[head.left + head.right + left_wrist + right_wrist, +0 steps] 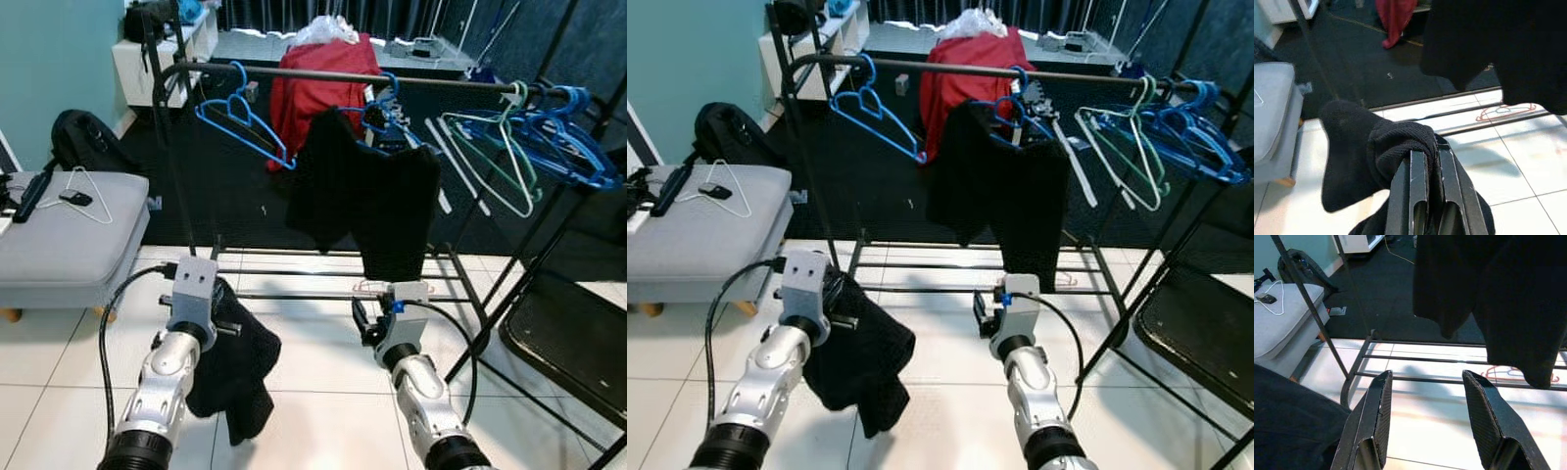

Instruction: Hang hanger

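Observation:
A black clothes rail [431,80] crosses in front of me. An empty blue hanger [240,117] hangs at its left. A black garment on a blue hanger [377,196] hangs in the middle, and several blue and green hangers [549,142] bunch at the right. My left gripper [1432,157] is low over the tiles, shut on a crumpled black garment [240,367] that droops from it. Low before the rack's bottom bars, my right gripper [1427,377] is open with nothing in it. A pink hanger [1503,111] lies on the floor under the rack.
A grey ottoman [69,235] with a white hanger [88,191] on it stands at my left, a black backpack [83,142] behind it. A black chair seat [578,338] is close on the right. Red cloth [313,93] sits behind the rack.

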Robot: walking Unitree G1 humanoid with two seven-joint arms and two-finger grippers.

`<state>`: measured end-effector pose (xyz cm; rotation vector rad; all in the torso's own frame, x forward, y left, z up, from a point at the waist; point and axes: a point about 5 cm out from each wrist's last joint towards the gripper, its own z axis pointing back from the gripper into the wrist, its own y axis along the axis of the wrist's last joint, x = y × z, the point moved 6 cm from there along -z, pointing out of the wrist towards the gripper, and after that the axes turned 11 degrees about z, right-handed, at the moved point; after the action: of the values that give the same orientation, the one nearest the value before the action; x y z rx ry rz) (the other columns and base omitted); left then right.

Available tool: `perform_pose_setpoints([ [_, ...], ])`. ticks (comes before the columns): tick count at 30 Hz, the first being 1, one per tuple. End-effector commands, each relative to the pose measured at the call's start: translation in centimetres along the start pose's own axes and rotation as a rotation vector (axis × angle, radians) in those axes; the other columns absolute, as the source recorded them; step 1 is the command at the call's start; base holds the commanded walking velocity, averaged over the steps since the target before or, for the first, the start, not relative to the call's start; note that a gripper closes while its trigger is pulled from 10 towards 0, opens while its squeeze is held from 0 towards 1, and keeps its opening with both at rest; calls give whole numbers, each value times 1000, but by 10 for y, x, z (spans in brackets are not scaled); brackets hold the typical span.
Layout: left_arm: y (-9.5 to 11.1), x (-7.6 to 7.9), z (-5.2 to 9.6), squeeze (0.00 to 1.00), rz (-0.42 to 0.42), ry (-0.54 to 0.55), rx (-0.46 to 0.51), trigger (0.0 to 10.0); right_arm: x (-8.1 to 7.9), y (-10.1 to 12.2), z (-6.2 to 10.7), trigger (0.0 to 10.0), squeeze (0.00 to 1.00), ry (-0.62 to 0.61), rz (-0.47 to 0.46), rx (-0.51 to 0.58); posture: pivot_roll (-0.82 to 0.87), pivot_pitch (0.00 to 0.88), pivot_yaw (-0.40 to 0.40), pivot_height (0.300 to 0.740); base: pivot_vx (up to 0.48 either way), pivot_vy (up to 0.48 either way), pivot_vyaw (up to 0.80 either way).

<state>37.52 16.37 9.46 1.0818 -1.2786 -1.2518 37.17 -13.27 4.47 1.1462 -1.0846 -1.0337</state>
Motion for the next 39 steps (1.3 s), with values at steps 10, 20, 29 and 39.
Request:
perform_pose_setpoints([
  [10, 14, -18, -1, 0, 41, 73, 28, 10000, -6, 14, -3, 10000, 0, 4, -25, 55, -57, 80, -20, 740, 0, 48, 0],
  [20, 16, -16, 2, 0, 23, 48, 36, 10000, -8, 10, -1, 10000, 0, 10, -20, 42, -79, 70, -26, 740, 0, 240, 0],
  [29, 16, -2, -1, 0, 22, 23, 27, 10000, -9, 18, -4, 10000, 0, 14, -27, 60, -76, 74, -41, 740, 0, -213, 0],
  [39, 26, -5, 1, 0, 50, 37, 58, 10000, -9, 16, 1, 10000, 0, 25, -20, 64, -83, 83, -39, 740, 0, -118, 0],
])
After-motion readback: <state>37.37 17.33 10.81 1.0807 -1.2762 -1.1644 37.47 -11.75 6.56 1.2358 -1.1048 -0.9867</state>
